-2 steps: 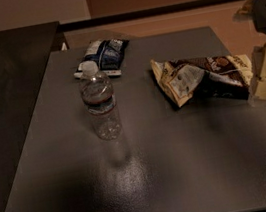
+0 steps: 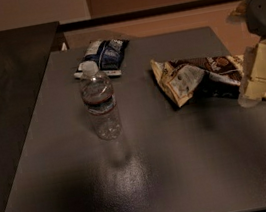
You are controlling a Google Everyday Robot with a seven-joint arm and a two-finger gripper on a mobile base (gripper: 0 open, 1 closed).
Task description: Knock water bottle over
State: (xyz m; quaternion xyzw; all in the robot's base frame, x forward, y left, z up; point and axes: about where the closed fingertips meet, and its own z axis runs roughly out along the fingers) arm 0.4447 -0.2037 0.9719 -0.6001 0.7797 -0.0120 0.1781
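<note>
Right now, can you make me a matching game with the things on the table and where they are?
1. water bottle
2. blue-and-white snack bag
3. brown-and-cream snack bag
4. gripper

a. far right, beside a bag
b. standing upright, left of middle
c. farthest back, behind the bottle
d. crumpled, right of middle

Pairs: 1-b, 2-c, 3-d, 4-a

Gripper (image 2: 250,94) at counter's right edge, arm cut off by frame; hides right end of brown-and-cream snack bag (image 2: 194,80). Water bottle (image 2: 101,105) label print unreadable.
</note>
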